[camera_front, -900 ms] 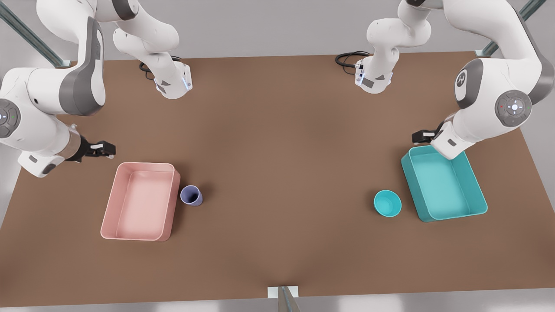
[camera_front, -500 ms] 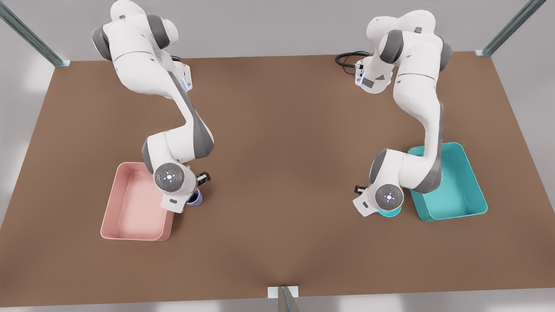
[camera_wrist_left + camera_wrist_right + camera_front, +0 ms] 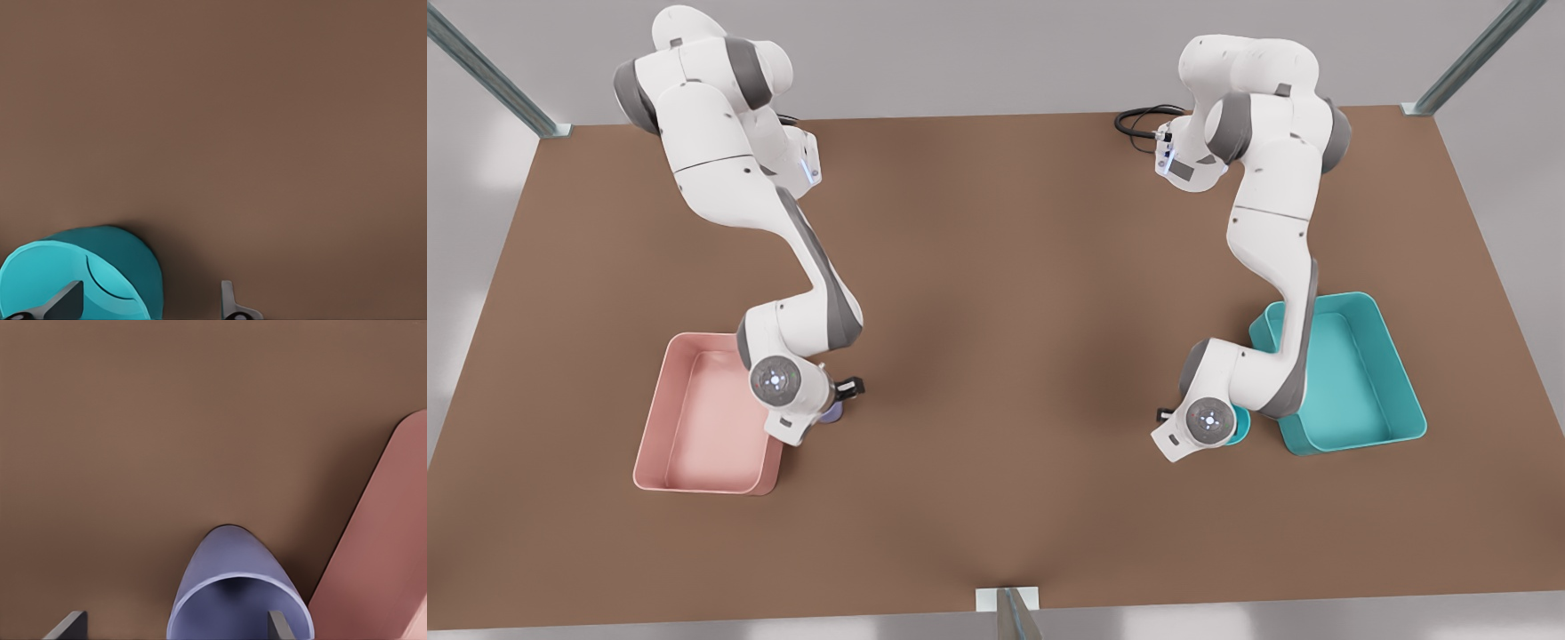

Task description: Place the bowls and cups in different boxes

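The left gripper [image 3: 147, 308] hangs spread over the teal bowl [image 3: 80, 277], one finger inside its rim and one outside, beside the teal box [image 3: 1352, 378]. The right gripper [image 3: 177, 628], fingers parted, straddles the lavender cup's wall, one finger over its mouth and one outside, the pink box [image 3: 380, 567] just beside it.

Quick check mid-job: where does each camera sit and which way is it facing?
Front view: high above, looking down on the table, both arms, both boxes.
Left wrist view: on the arm over the teal bowl; open fingertips straddle its wall.
Right wrist view: above the lavender cup, one fingertip over its mouth, one outside; shares the pink box with front.
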### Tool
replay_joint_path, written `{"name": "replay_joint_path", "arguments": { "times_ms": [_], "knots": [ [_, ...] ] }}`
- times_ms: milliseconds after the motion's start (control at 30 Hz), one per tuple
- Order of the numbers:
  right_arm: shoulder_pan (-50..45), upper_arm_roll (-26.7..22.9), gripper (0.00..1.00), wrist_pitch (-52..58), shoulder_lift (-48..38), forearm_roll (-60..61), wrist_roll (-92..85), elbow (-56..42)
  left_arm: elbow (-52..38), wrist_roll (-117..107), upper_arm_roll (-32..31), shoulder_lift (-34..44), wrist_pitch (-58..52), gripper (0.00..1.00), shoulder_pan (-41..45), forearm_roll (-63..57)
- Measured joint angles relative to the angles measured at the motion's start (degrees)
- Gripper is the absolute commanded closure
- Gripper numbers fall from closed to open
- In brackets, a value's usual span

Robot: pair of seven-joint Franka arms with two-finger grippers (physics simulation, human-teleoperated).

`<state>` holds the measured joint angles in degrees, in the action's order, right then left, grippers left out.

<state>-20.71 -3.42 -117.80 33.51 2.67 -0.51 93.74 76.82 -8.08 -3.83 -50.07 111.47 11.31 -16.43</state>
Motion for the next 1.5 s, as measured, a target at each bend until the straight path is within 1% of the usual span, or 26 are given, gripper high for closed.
{"name": "replay_joint_path", "arguments": {
  "times_ms": [167, 200, 233, 267, 300, 367, 433, 467, 500, 533, 567, 633, 700, 733, 833, 900, 1000, 1133, 1233, 1367, 1433, 1467, 1500],
  "knots": [
    [-0.12, 0.02, 0.0, -3.58, -1.92, 0.05, 0.82, 4.73, 0.53, -0.46, 0.05, -0.62, 0.82, 0.0, -0.23, -0.14],
    [-0.17, 0.05, 0.0, -4.04, -2.04, 0.06, 0.96, 5.15, 0.54, -0.55, 0.05, -0.59, 0.75, 0.21, -0.21, -0.16],
    [-0.21, 0.07, 0.0, -4.45, -2.07, 0.06, 1.09, 5.53, 0.54, -0.65, 0.05, -0.54, 0.65, 0.48, -0.19, -0.19],
    [-0.36, 0.08, 0.0, -4.9, -2.0, 0.06, 1.21, 5.78, 0.52, -0.77, 0.06, -0.5, 0.56, 0.61, -0.2, -0.28],
    [-0.51, 0.08, 0.0, -5.28, -1.85, 0.06, 1.32, 5.9, 0.49, -0.93, 0.09, -0.48, 0.47, 0.69, -0.22, -0.44],
    [-0.78, 0.09, 0.0, -5.96, -1.19, 0.06, 1.52, 6.0, 0.44, -1.43, 0.17, -0.46, 0.29, 0.72, -0.25, -1.07],
    [-0.88, 0.09, 0.01, -6.65, -0.37, 0.04, 1.71, 6.03, 0.39, -1.75, 0.39, -0.16, 0.01, 0.79, -0.28, -1.16],
    [-0.86, 0.09, 0.02, -6.96, 0.06, 0.03, 1.79, 6.03, 0.38, -1.81, 0.44, 0.14, -0.23, 0.79, -0.22, -1.0],
    [-0.82, 0.09, 0.06, -7.23, 0.36, 0.03, 1.87, 6.04, 0.37, -1.86, 0.46, 0.36, -0.45, 0.79, -0.13, -0.86],
    [-0.78, 0.09, 0.14, -7.47, 0.67, 0.02, 1.93, 6.04, 0.34, -1.92, 0.47, 0.68, -0.68, 0.79, -0.05, -0.72],
    [-0.72, 0.09, 0.29, -7.69, 0.91, 0.03, 1.99, 6.04, 0.32, -1.98, 0.48, 1.19, -0.95, 0.79, 0.07, -0.61],
    [-0.62, 0.08, 0.5, -8.05, 1.3, 0.11, 2.03, 6.04, 0.31, -2.15, 0.48, 3.58, -2.05, 0.79, 0.33, -0.48],
    [-0.64, 0.08, 0.73, -8.3, 1.71, 0.57, 1.82, 6.04, 0.29, -2.82, 0.51, 8.3, -3.8, 0.79, -0.2, -0.31],
    [-0.61, 0.08, 0.79, -8.39, 1.76, 0.95, 1.56, 6.01, 0.29, -3.25, 0.54, 10.88, -4.99, 0.79, -0.99, 0.05],
    [-0.41, 0.09, 0.79, -8.38, 1.04, 0.8, 1.54, 5.49, 0.38, -4.4, 0.53, 16.19, -8.07, 0.79, -6.89, 1.57],
    [-0.41, 0.15, 0.79, -8.34, -0.28, 1.2, 1.6, 5.2, 0.56, -5.08, 0.95, 17.36, -10.04, 0.79, -10.42, 2.17],
    [-0.64, 0.72, 0.79, -8.02, -4.16, 2.1, 1.62, 4.42, 6.76, -5.93, 3.31, 18.11, -9.69, 0.79, -13.26, 2.61],
    [-0.55, 0.45, 0.79, -7.21, -7.98, 2.3, 0.27, 3.1, 15.13, -6.86, 6.05, 17.95, -4.96, 0.79, -15.1, 2.87],
    [-0.21, -4.68, 0.79, -6.69, -9.83, 0.47, -2.79, 2.69, 19.79, -7.44, 7.37, 16.87, 0.0, 0.79, -16.46, 2.93],
    [0.01, -11.93, 0.79, -5.09, -10.83, -1.22, -7.95, 1.91, 21.65, -8.1, 8.21, 14.93, 6.13, 0.79, -17.69, 2.92],
    [0.04, -15.01, 0.79, -4.52, -10.13, -1.92, -10.52, 2.27, 21.77, -8.36, 8.28, 14.46, 8.15, 0.73, -17.86, 2.92],
    [0.3, -16.23, 0.79, -4.3, -9.13, -2.19, -11.75, 2.39, 21.79, -8.44, 8.3, 14.29, 8.99, 0.5, -17.89, 2.96],
    [0.89, -16.85, 0.79, -4.16, -7.55, -2.36, -12.91, 2.45, 21.81, -8.52, 8.3, 14.18, 9.69, 0.0, -17.88, 3.0]
  ]
}}
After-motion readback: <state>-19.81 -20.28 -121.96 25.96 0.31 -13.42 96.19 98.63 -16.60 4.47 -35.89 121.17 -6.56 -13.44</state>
